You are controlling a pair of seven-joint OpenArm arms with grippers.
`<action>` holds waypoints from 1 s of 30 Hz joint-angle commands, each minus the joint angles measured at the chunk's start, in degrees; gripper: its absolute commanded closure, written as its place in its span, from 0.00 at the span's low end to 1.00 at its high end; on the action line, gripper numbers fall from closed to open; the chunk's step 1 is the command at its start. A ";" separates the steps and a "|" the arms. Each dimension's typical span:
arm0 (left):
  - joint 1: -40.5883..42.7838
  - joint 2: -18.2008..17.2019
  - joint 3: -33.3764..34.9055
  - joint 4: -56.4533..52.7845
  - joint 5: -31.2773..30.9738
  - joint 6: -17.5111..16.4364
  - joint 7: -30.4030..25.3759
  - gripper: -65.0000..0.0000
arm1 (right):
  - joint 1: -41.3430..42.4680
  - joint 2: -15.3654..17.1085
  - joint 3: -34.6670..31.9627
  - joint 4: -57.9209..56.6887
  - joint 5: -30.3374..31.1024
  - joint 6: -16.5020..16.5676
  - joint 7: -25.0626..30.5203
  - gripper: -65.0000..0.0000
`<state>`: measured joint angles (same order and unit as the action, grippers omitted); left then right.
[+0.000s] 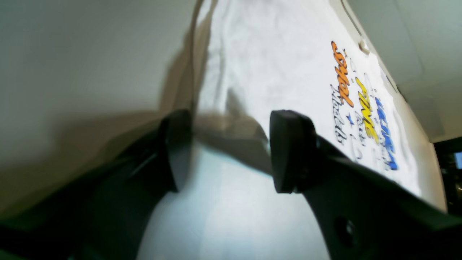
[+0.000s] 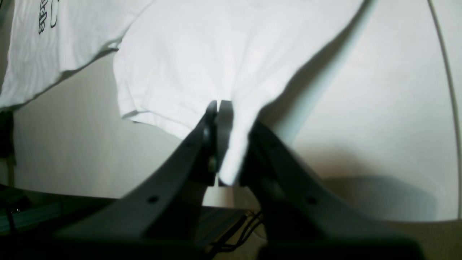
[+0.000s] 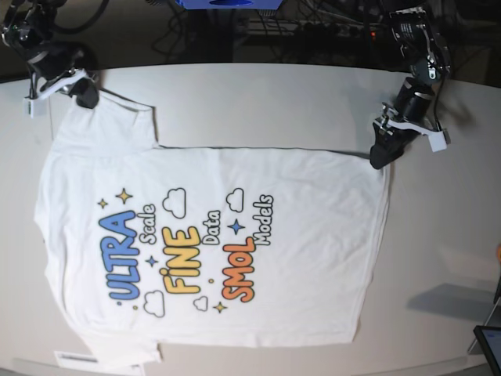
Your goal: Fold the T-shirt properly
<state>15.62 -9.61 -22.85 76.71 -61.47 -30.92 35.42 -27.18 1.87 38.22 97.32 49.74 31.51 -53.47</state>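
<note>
The T-shirt [image 3: 313, 274] lies spread flat and print side up on the table [image 3: 258, 102], its collar end toward the left of the base view. My left gripper [image 3: 380, 157] stands at the hem's far corner. In the left wrist view its fingers [image 1: 292, 151] are apart, the gripper [image 1: 234, 151] open over the white cloth [image 1: 274, 54] at the shirt's edge. My right gripper [image 3: 84, 95] is at the far sleeve. In the right wrist view this gripper [image 2: 231, 119] is shut on a pinched fold of the sleeve [image 2: 216, 47], lifting it off the table.
A dark screen [image 3: 489, 345] sits at the table's near right corner. A paper label [image 3: 78, 359] lies by the near sleeve. Cables and equipment [image 3: 313, 27] run behind the table's back edge. A thin white cable [image 2: 445, 72] crosses the table beside the right gripper.
</note>
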 commanded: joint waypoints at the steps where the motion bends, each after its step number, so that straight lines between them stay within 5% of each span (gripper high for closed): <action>1: 1.75 1.47 1.27 -2.73 0.59 0.72 6.12 0.46 | -0.29 0.55 0.16 0.84 1.21 0.54 0.86 0.99; 6: 1.83 1.47 1.44 -8.18 -8.90 -0.78 9.11 0.46 | -0.29 0.55 0.16 0.84 1.21 0.54 0.86 0.99; 17: 0.95 1.47 1.44 -9.41 -11.01 0.02 9.20 0.46 | -0.12 0.55 0.16 0.84 1.21 0.36 0.86 0.99; 25: 11.94 1.47 -1.19 -1.06 -20.51 13.03 8.93 0.46 | -0.29 0.55 0.16 0.84 1.21 0.27 0.77 0.99; 30: 13.53 1.47 -4.36 5.10 -20.33 21.64 8.93 0.46 | 0.15 0.37 0.16 0.84 1.21 0.27 -1.43 0.99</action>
<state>26.68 -8.91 -27.09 83.70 -87.02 -16.27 42.26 -26.87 1.83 38.17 97.32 49.69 31.46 -55.66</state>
